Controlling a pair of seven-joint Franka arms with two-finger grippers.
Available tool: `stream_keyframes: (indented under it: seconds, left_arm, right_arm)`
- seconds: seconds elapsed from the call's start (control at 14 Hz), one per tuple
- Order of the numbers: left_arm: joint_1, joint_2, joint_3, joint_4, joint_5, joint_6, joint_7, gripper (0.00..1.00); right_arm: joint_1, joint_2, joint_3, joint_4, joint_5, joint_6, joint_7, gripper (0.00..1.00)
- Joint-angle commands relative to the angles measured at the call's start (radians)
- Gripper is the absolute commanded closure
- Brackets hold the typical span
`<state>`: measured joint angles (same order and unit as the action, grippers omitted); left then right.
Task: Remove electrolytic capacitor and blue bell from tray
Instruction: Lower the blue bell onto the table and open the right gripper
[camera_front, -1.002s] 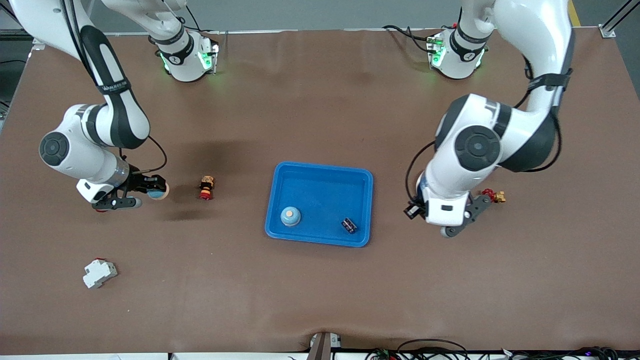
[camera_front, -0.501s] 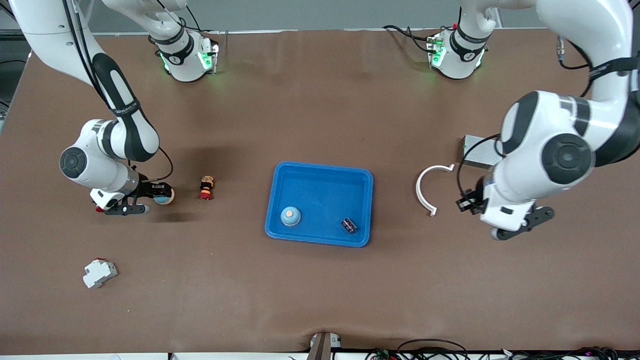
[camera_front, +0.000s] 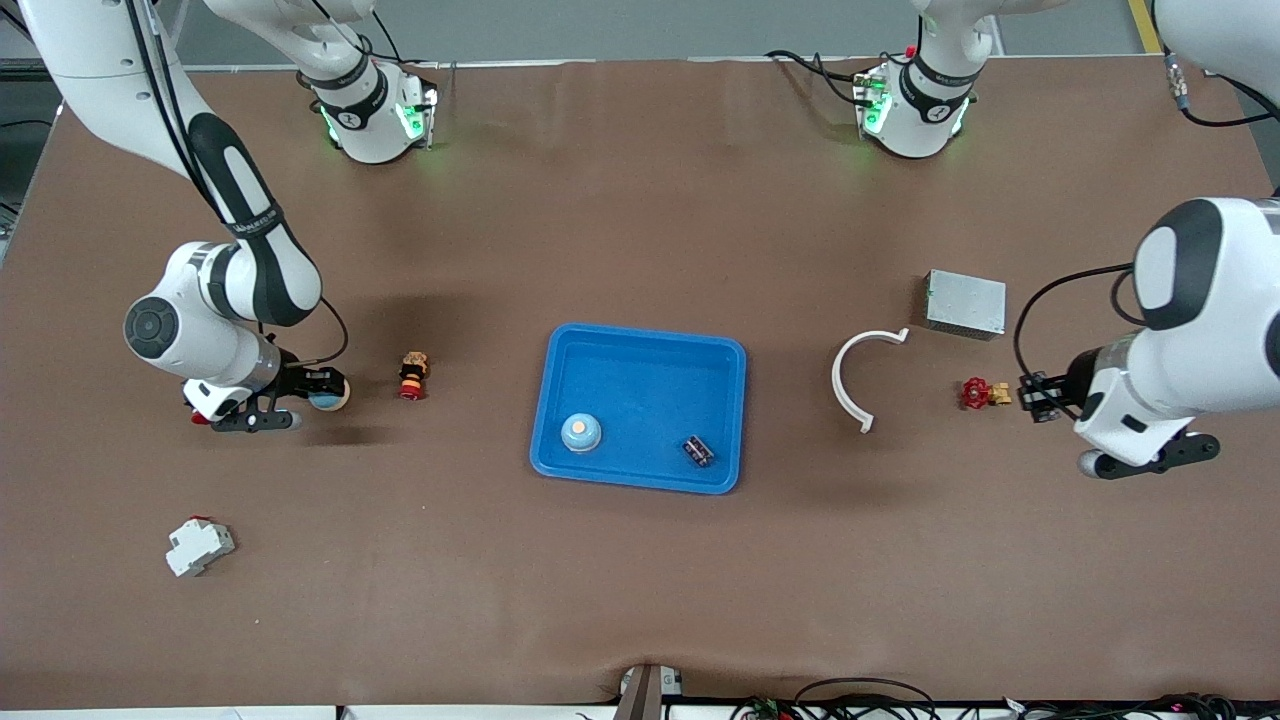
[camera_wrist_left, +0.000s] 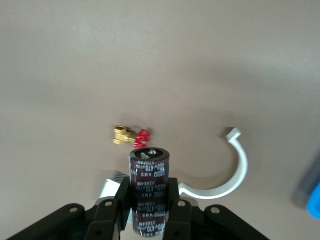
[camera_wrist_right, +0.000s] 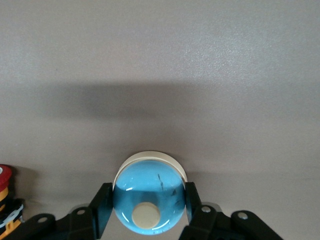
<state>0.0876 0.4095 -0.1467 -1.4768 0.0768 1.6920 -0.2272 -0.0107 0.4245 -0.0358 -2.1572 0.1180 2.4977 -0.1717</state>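
Note:
A blue tray (camera_front: 640, 345) lies mid-table with a blue bell (camera_front: 580, 432) and a dark capacitor (camera_front: 698, 450) in it. My right gripper (camera_front: 318, 388) is shut on a second blue bell (camera_front: 330, 393) low over the table toward the right arm's end; its wrist view shows that bell (camera_wrist_right: 149, 192) between the fingers (camera_wrist_right: 100, 205). My left gripper (camera_front: 1038, 396) is over the table toward the left arm's end, beside a red valve, shut on a second dark capacitor (camera_wrist_left: 149, 180) that stands between its fingers (camera_wrist_left: 172, 192).
A red-and-yellow push button (camera_front: 412, 374) lies between the right gripper and the tray. A white breaker (camera_front: 199, 546) lies nearer the camera. Toward the left arm's end are a white curved clip (camera_front: 850, 385), a grey box (camera_front: 965, 303) and a red-and-brass valve (camera_front: 982, 393).
My left arm has swung away from the tray toward its end of the table with the capacitor, uncovering the clip, box and valve. My right gripper shifted slightly toward the button, then held.

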Motion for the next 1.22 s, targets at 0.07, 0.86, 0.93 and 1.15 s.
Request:
stream_keyframes:
  seconds: [0.07, 0.86, 0.93, 1.15]
  left_arm:
    - [0.069, -0.034, -0.01, -0.103, -0.005, 0.069, 0.147, 1.0]
    - [0.181, 0.011, -0.005, -0.272, 0.086, 0.351, 0.289, 1.0]
    - [0.19, 0.023, -0.005, -0.28, 0.098, 0.374, 0.289, 1.0]
    - [0.207, 0.055, -0.005, -0.345, 0.138, 0.503, 0.289, 1.0]
  right_arm:
    - [-0.022, 0.01, 0.016, 0.01, 0.026, 0.016, -0.025, 0.09]
    - [0.128, -0.062, 0.021, 0.301, 0.014, -0.431, 0.292, 0.0]
    - [0.165, -0.062, 0.021, 0.322, 0.015, -0.438, 0.366, 0.0]
    - [0.3, -0.052, 0.022, 0.384, 0.015, -0.435, 0.655, 0.0]
